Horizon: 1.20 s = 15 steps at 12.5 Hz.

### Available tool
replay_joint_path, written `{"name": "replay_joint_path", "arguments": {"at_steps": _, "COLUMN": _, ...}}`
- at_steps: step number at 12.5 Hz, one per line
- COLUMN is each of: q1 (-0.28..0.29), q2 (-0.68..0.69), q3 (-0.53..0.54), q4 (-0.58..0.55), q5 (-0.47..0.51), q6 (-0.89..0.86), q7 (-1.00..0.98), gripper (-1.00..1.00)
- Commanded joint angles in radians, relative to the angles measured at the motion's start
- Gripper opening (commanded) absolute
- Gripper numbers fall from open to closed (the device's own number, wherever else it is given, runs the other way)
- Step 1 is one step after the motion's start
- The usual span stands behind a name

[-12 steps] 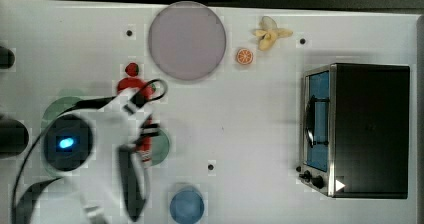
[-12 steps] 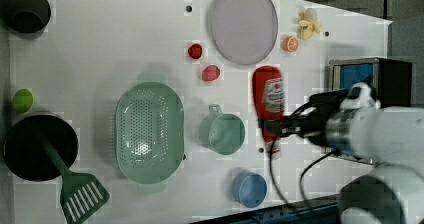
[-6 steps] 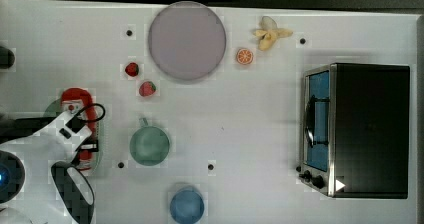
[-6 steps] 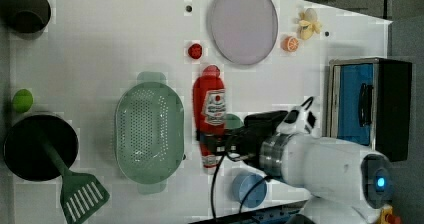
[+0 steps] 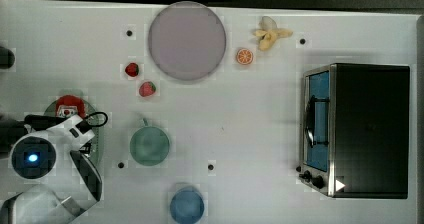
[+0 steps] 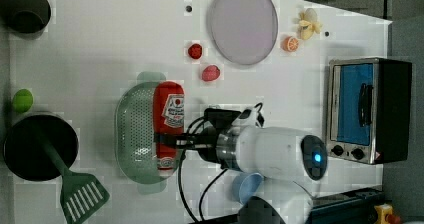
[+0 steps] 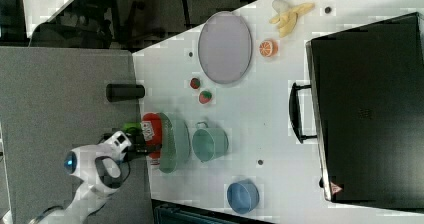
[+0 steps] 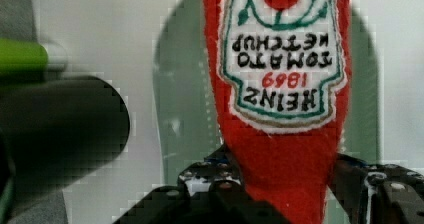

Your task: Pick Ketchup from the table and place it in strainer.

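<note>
Closest to you, in the wrist view, your gripper (image 8: 280,184) has its two dark fingers (image 8: 210,184) about half open and clamped on the narrow neck end of the Ketchup (image 8: 282,109). The red bottle stretches away from the fingers, its white label reading upside down. Behind the bottle lies the pale green strainer (image 8: 190,114), and beside it a dark round shape and a bright green object, both too blurred to name.

In the left view, the gripper (image 6: 172,141) reaches in from the white arm and holds the Ketchup (image 6: 168,111) lengthwise over the strainer (image 6: 132,134), along the basket's edge on the left view's right. The bottle is still above the basket floor.

In the top view, the bottle's wide red end (image 5: 70,105) shows above the wrist, with the strainer's rim (image 5: 98,144) peeking out beside the arm.

Just beyond the strainer, in the left view, a black pot (image 6: 35,144) holds a green slotted spatula (image 6: 82,196), with a small green ball (image 6: 22,100) near it. On the other side, the top view shows a round green cup (image 5: 149,145) and a blue bowl (image 5: 186,205).

Further off on the white table (image 5: 250,109) are two strawberries (image 5: 132,69), a large grey plate (image 5: 187,40), an orange slice (image 5: 244,56) and a peeled banana (image 5: 270,33). Farthest, at the top view's right, stands a toaster oven (image 5: 357,129).
</note>
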<state>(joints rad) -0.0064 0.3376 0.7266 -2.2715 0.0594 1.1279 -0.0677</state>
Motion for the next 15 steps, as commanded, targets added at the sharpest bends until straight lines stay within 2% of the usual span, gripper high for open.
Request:
{"name": "replay_joint_path", "arguments": {"at_steps": 1, "q1": 0.013, "q2": 0.030, "q3": -0.004, "q4": 0.002, "q5": -0.015, "q6": 0.088, "q7": 0.085, "gripper": 0.18}}
{"name": "replay_joint_path", "arguments": {"at_steps": 5, "q1": 0.008, "q2": 0.042, "q3": -0.009, "q4": 0.006, "q5": -0.015, "q6": 0.107, "q7": 0.085, "gripper": 1.00}}
{"name": "replay_joint_path", "arguments": {"at_steps": 8, "q1": -0.034, "q2": -0.045, "q3": -0.020, "q4": 0.006, "q5": -0.002, "q6": 0.069, "q7": 0.101, "gripper": 1.00}}
{"name": "replay_joint_path", "arguments": {"at_steps": 11, "q1": -0.131, "q2": -0.170, "q3": -0.037, "q4": 0.007, "q5": -0.002, "q6": -0.052, "q7": 0.101, "gripper": 1.00}}
{"name": "replay_joint_path", "arguments": {"at_steps": 15, "q1": -0.241, "q2": -0.356, "q3": -0.153, "q4": 0.045, "q5": -0.002, "q6": -0.294, "q7": 0.101, "gripper": 1.00}}
